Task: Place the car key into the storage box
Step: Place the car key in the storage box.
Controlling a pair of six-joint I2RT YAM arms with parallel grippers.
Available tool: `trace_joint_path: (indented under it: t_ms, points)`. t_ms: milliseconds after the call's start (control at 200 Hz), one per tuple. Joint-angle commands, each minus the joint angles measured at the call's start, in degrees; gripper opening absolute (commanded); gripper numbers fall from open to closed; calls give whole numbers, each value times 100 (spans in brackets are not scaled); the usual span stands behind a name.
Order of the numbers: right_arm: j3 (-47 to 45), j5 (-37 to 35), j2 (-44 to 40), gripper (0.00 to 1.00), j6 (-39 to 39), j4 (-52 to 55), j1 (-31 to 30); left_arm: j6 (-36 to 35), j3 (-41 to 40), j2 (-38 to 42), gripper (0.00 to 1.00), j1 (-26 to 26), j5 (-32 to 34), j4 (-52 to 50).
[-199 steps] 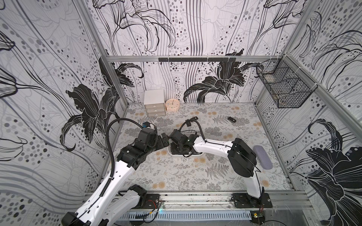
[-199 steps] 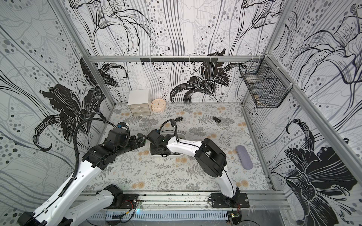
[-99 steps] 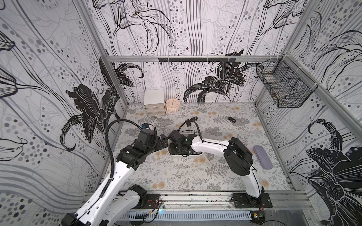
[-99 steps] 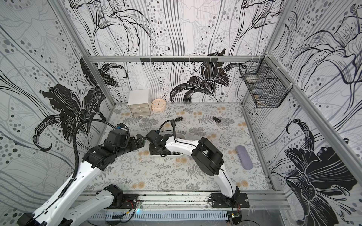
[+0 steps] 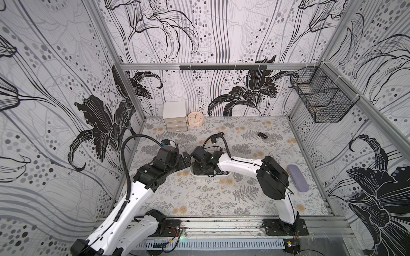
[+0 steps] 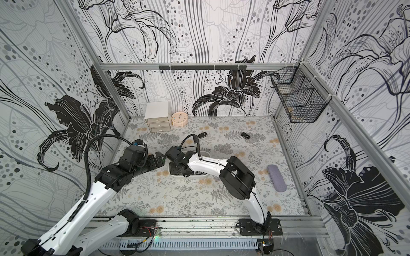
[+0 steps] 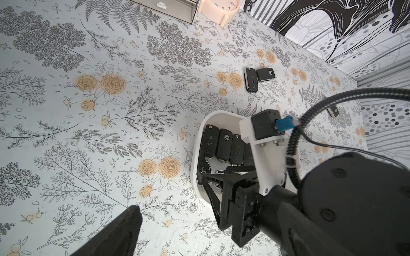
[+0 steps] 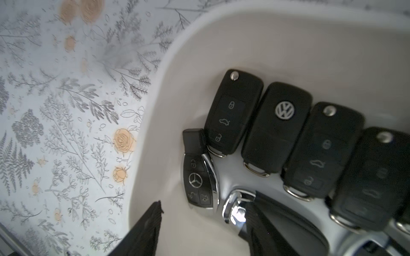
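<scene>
Flowers cover the big table (image 5: pixel 199 199). Two white and black arms reach to its middle. A black wire basket (image 5: pixel 321 99) hangs on the side wall. A white drawer cabinet (image 5: pixel 174 110) stands at the back, with a pink clock (image 5: pixel 195 118) just beside it. A purple case (image 5: pixel 298 180) lies near the right edge.

The white storage box (image 5: pixel 213 176) sits in the middle. The right gripper (image 8: pixel 206 197) hangs low over one end of the box, its fingers apart and holding nothing. The left gripper (image 5: pixel 186 160) is wide open just beside the box.

The car key (image 8: pixel 197 179) with the star badge lies flat in the box, between the right fingers. Four black keys (image 8: pixel 277 126) lie in a row next to it. Two more keys (image 7: pixel 251 81) lie close together on the table behind the box. Another key (image 5: pixel 263 135) lies farther right.
</scene>
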State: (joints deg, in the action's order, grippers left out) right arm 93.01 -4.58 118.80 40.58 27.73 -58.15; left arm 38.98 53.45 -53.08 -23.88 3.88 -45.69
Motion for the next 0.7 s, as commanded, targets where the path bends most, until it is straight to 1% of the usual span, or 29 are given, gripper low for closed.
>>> trace_joint_path:
  t_ms: [0, 65, 150, 220, 315, 386, 441, 501, 696]
  points:
    - [18, -399, -566, 67, -251, 198, 79, -128, 68, -87, 99, 23, 34, 304]
    - [-59, -491, -707, 70, -297, 207, 131, -145, 110, -186, 99, 28, 26, 345]
    - [-178, -615, -872, 70, -373, 215, 207, -154, 180, -337, 99, 28, 25, 387]
    - [-286, -709, -987, 74, -425, 216, 265, -164, 226, -475, 99, 32, 33, 437]
    - [-330, -608, -1017, 71, -609, 176, 311, -171, 261, -636, 99, 30, 58, 521]
    - [-278, -439, -929, 62, -686, 131, 313, -148, 271, -707, 99, 41, 107, 576]
    - [-252, -161, -821, 54, -776, -16, 313, -139, 297, -751, 99, 49, 130, 604]
    - [-215, 103, -677, 46, -797, -159, 313, -130, 330, -790, 99, 69, 155, 601]
    - [72, 812, -113, 30, -838, -507, 304, -136, 367, -809, 99, 118, 217, 545]
